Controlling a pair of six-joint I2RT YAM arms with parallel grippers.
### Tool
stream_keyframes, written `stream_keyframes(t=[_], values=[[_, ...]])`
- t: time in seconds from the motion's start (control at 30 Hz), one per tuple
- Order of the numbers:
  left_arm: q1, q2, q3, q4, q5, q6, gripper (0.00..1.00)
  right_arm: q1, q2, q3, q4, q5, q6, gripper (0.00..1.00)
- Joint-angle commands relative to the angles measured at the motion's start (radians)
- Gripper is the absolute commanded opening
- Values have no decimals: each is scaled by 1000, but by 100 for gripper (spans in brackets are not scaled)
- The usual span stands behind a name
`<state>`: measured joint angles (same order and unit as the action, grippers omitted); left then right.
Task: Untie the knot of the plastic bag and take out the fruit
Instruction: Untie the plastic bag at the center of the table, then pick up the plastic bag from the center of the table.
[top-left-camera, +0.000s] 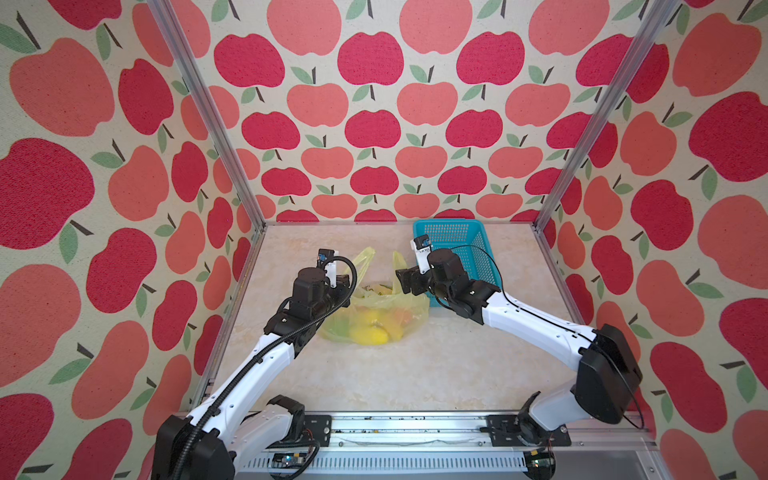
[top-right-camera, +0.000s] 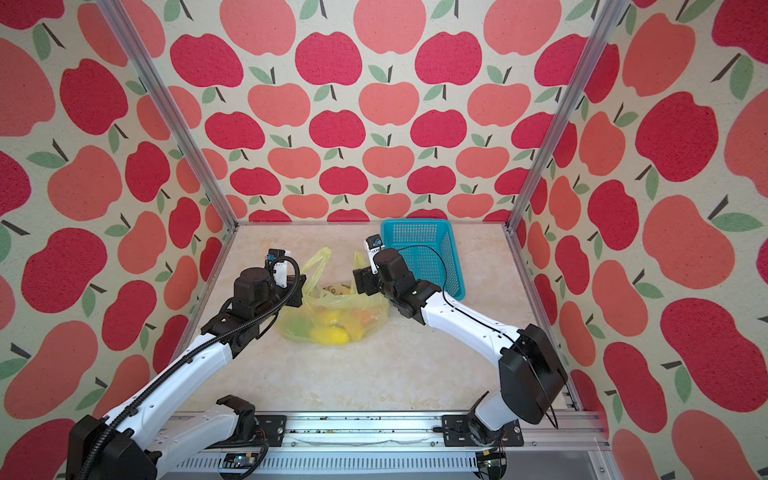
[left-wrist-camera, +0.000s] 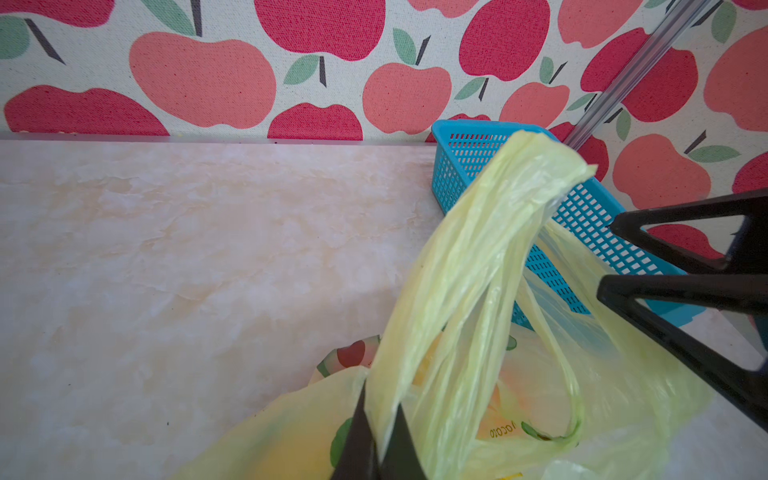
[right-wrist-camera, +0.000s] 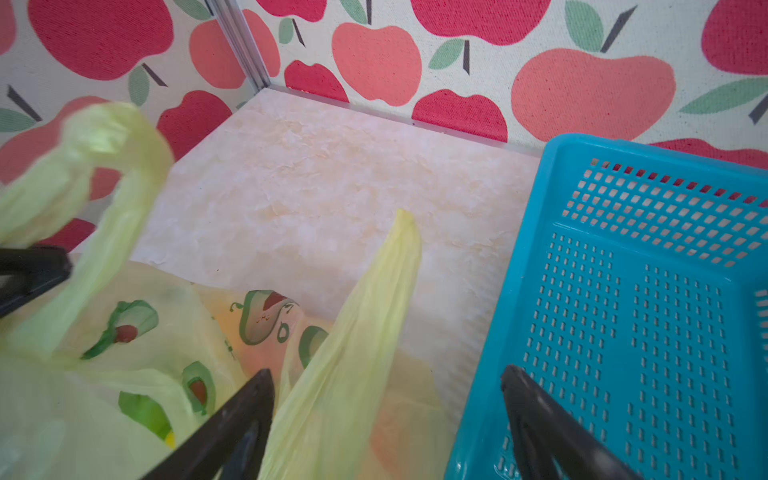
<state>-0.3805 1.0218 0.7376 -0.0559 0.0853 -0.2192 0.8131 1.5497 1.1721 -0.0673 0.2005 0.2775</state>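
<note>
The yellow-green plastic bag (top-left-camera: 409, 309) (top-right-camera: 291, 326) lies mid-table in both top views. Yellow, orange and green fruit (top-left-camera: 372, 334) (top-right-camera: 330, 332) shows through its film. No knot shows; two handle loops stand apart. My left gripper (left-wrist-camera: 381, 399) is shut on the foot of the left handle (left-wrist-camera: 498, 232) (top-left-camera: 363, 259), which rises above the bag. My right gripper (right-wrist-camera: 386, 372) (top-left-camera: 402, 282) is open. The right handle strip (right-wrist-camera: 365, 316) (top-left-camera: 398, 262) stands loose between its jaws, touching neither finger. In the left wrist view the right gripper's fingers (left-wrist-camera: 665, 291) hover over the bag.
A teal mesh basket (top-left-camera: 457, 232) (top-right-camera: 419, 232) (left-wrist-camera: 465, 166) (right-wrist-camera: 623, 291) stands at the back right, close against the bag and the right gripper. Apple-print walls enclose the marble table (top-left-camera: 374, 382) on three sides.
</note>
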Motion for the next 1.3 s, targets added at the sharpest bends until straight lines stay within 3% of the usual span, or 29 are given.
stream_keyframes(t=[0.0, 0.17, 0.2, 0.27, 0.33, 0.37, 0.4, 0.47, 0.6, 0.7, 0.77, 0.87, 1.0, 1.07, 1.27], values=[[-5, -20, -12, 10, -17, 7, 0, -7, 61, 98, -99, -76, 57, 87], [-5, -26, -12, 7, -22, 7, 0, -31, 150, 182, -135, -127, 94, 77], [-5, -28, -11, 6, -23, 8, 0, -35, 157, 188, -130, -139, 99, 68], [-3, -26, -8, 2, -22, 8, 0, -36, 162, 199, -120, -151, 101, 36], [-2, -22, 5, -7, -16, 10, 10, -35, 157, 203, -106, -169, 102, 11], [-1, -19, 18, -17, -7, 16, 22, -35, 148, 199, -92, -182, 100, 2], [0, -13, 34, -33, -2, 20, 38, -34, 136, 191, -75, -194, 94, 0], [3, 4, 79, -74, 2, 27, 57, -23, 108, 167, -50, -192, 78, 0], [3, 55, 162, -114, 28, 41, 82, 3, 41, 104, 13, -179, 44, 0], [3, 118, 218, -132, 41, 49, 95, 17, 2, 84, 15, -162, 33, 0], [2, 159, 260, -149, 55, 54, 100, 29, -19, 74, 11, -156, 22, 0], [-1, 218, 314, -172, 66, 57, 99, 45, -54, 55, 13, -137, 10, 0], [-3, 262, 350, -200, 72, 61, 82, 52, -102, 15, 30, -115, 6, 0], [-3, 263, 346, -198, 76, 61, 80, 52, -119, 3, 31, -103, 5, 0], [-10, 232, 318, -171, 150, 67, 100, 51, -137, -9, 32, -96, 5, 0]])
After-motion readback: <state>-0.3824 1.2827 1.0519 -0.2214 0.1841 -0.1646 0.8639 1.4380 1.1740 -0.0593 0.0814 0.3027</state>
